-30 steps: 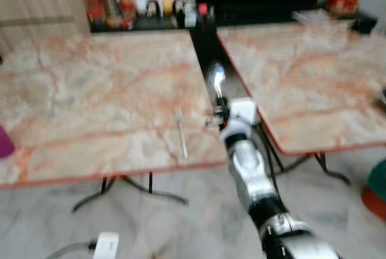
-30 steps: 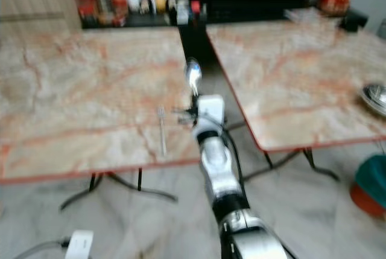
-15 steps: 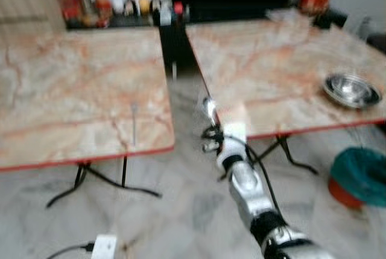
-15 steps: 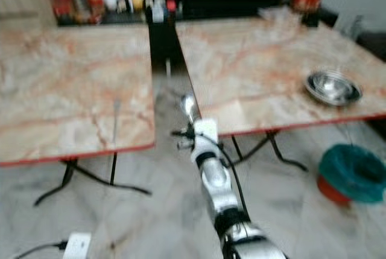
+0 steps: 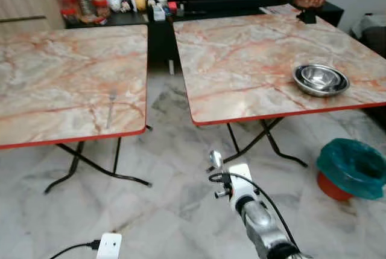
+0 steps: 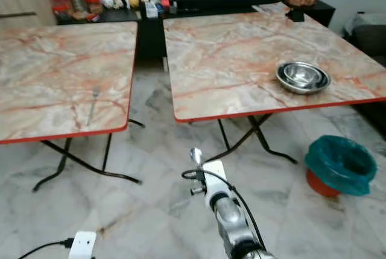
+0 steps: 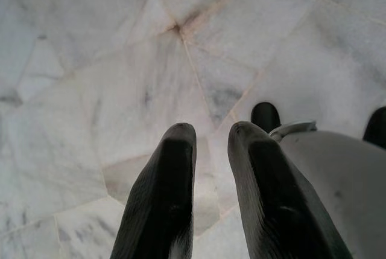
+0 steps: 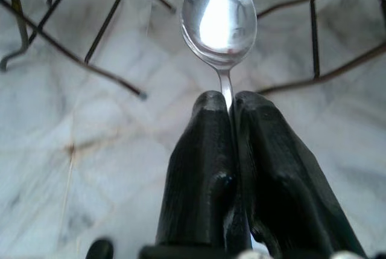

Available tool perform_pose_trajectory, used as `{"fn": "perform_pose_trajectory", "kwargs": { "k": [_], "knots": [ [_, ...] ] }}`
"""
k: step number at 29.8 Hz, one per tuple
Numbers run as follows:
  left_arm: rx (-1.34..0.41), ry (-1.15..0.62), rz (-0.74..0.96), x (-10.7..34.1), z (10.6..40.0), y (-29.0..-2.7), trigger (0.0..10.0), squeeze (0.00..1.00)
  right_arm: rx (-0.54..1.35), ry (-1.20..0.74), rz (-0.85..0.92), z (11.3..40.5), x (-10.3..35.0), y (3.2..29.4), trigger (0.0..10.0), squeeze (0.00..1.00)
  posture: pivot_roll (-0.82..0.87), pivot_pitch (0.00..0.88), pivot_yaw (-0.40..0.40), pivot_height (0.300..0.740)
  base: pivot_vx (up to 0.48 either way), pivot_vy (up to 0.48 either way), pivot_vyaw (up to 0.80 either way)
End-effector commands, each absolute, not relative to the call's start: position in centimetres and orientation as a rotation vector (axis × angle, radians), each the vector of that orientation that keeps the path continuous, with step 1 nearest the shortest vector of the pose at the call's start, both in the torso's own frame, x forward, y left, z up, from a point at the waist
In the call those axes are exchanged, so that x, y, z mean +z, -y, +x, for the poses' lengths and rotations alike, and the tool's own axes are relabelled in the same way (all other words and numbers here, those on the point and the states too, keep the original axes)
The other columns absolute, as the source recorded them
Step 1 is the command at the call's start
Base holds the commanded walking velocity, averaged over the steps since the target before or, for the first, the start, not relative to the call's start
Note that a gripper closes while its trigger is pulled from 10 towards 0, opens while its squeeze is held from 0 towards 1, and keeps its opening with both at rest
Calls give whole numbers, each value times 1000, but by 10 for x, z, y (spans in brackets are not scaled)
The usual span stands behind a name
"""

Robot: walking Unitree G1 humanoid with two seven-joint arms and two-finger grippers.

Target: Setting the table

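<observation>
A: What is the right tool [image 8: 231,105] doing?

B: It is clenching a spoon [image 8: 219,20], handle pinched between its 2 black fingers [image 8: 199,150], bowl sticking up past the tips. It is hanging over the marble floor [image 5: 175,211], in front of the left part of the right worktop and below its edge.

A: And the left tool [image 7: 208,135]?

B: It is pointing down at the floor, grasping nothing, its 2 fingers standing slightly apart.

A: Taking the spoon as the landmark, where is everything else?

B: Ahead and to the left of the spoon, the left worktop [image 5: 42,84] is carrying 1 fork [image 5: 110,109] near its front right corner. Ahead and to the right of the spoon, the right worktop [image 5: 241,60] is carrying 2 nested steel bowls [image 5: 320,79] near its front right edge. A teal-lined bin [image 5: 351,167] is sitting on the floor well to the right of the spoon.

A: So how far along is the table setting?

B: I am judging it as partway. The fork and the bowls are lying on separate worktops, so no single place is looking complete. The spoon is not yet touching either worktop; it needs carrying to one and laying down. I cannot tell which worktop it is meant for.
</observation>
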State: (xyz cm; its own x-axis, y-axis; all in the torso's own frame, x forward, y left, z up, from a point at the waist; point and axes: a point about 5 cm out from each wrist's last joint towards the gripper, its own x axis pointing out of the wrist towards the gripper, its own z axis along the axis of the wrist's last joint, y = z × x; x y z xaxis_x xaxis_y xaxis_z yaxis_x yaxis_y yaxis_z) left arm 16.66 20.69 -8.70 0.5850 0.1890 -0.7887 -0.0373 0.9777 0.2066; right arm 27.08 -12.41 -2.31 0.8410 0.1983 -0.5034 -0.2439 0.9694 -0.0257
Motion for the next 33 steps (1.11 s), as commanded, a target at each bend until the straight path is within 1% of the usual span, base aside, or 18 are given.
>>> {"fn": "perform_pose_trajectory", "kwargs": {
  "k": [1,3,7,10,12,13,14,18,22,24,27,33],
  "knots": [
    [136,-923,164,-86,167,-209,10000,0,191,-593,-68,260,-34,131,10000,0,7,32,19,740,0,0,0],
    [142,-918,151,-86,168,-209,10000,0,148,-652,-44,250,-43,140,10000,0,6,33,20,740,0,0,0],
    [139,-926,164,-86,167,-209,10000,0,100,-722,-11,236,-54,150,10000,0,6,34,21,740,0,0,0],
    [142,-925,166,-86,168,-210,10000,0,82,-737,16,232,-57,152,10000,0,6,34,21,740,0,0,0],
    [142,-929,168,-86,167,-210,10000,0,43,-792,14,222,-64,159,10000,0,3,33,22,740,321,0,0],
    [142,-929,168,-86,167,-210,10000,0,43,-792,14,222,-64,159,10000,0,3,33,22,740,322,0,0],
    [142,-930,170,-86,167,-210,10000,0,23,-827,19,213,-69,163,10000,0,3,32,22,740,322,0,0],
    [140,-933,168,-86,166,-210,10000,0,34,-865,6,203,-75,165,10000,0,6,31,20,740,322,0,0],
    [139,-935,168,-87,166,-209,10000,0,43,-875,-23,200,-77,167,10000,0,5,32,20,740,336,0,0],
    [139,-936,167,-87,166,-209,10000,0,44,-870,-49,200,-76,168,10000,0,4,33,20,740,337,0,550],
    [134,-940,169,-87,166,-209,10000,0,45,-871,-32,199,-77,168,10000,0,1,34,21,740,337,0,521],
    [130,-944,169,-88,165,-208,10000,0,45,-877,-28,197,-77,169,10000,0,0,32,21,740,346,0,0]
  ]
}}
